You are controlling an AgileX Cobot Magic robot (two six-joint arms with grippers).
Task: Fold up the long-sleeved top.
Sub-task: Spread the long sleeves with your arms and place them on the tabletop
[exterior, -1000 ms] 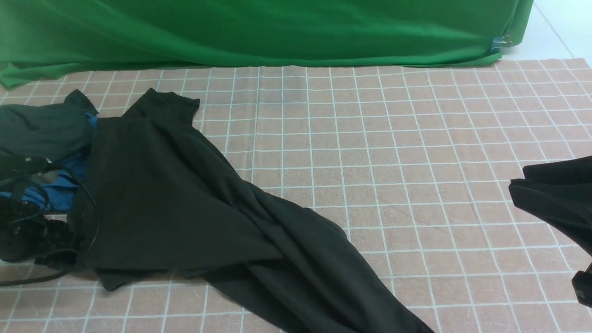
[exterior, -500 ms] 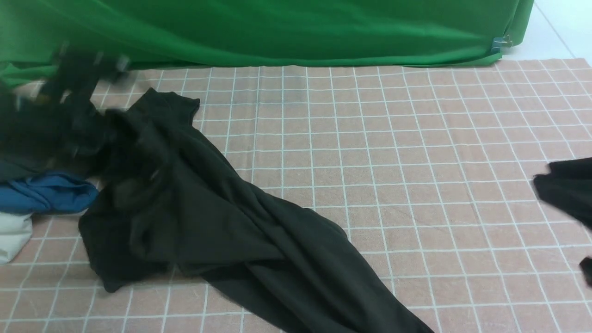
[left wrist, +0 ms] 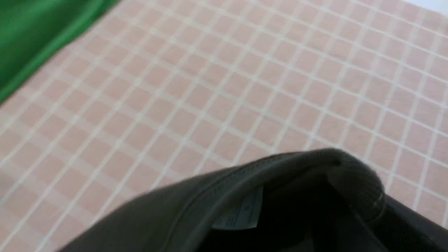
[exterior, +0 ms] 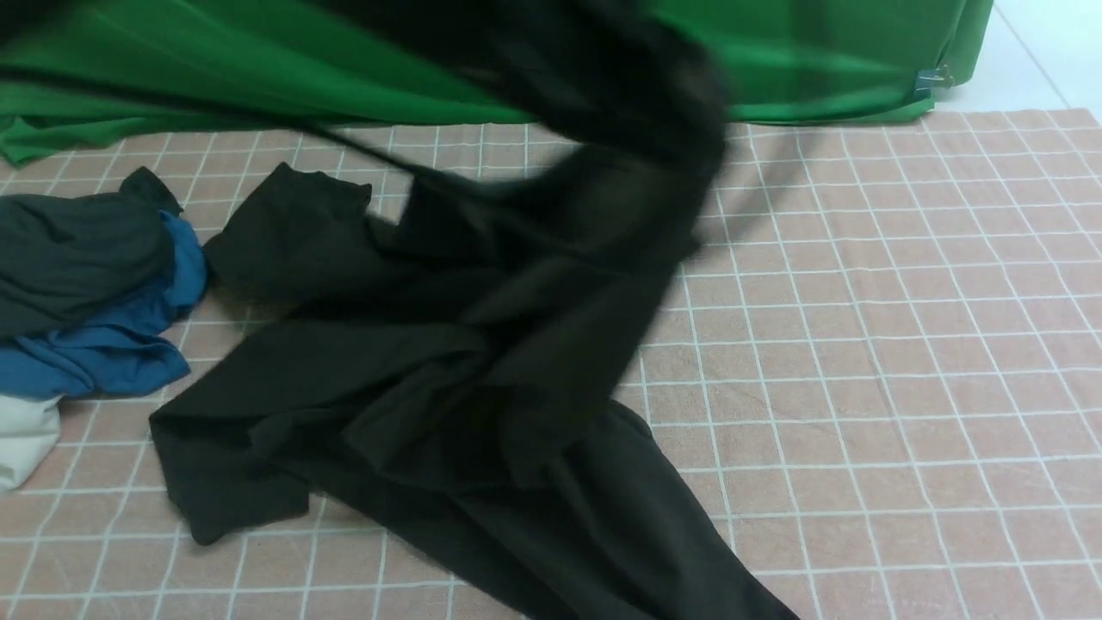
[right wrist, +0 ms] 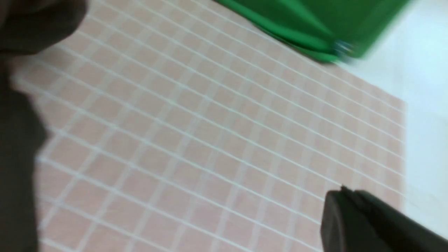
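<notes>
The long-sleeved top (exterior: 448, 379) is black and lies crumpled on the checked cloth at the left and centre of the front view. One part of it is stretched up toward the back centre. My left gripper (exterior: 641, 95) is a dark blur there, raised above the table. In the left wrist view the top's ribbed neckline (left wrist: 353, 175) with a white label (left wrist: 241, 211) drapes over the jaws and hides them. My right gripper (right wrist: 337, 206) shows only in the right wrist view, fingers pressed together with nothing between them, above bare cloth. Blurred black fabric (right wrist: 17, 147) fills that view's edge.
A dark grey-green garment (exterior: 77, 250), a blue garment (exterior: 112, 353) and a white piece (exterior: 21, 443) are heaped at the far left. A green backdrop (exterior: 258, 69) hangs along the back edge. The pink checked cloth (exterior: 861, 344) lies bare at the right.
My left arm swung from the far left up and rightward to the back centre, pulling the top's upper part with it. The right arm withdrew out of the front view.
</notes>
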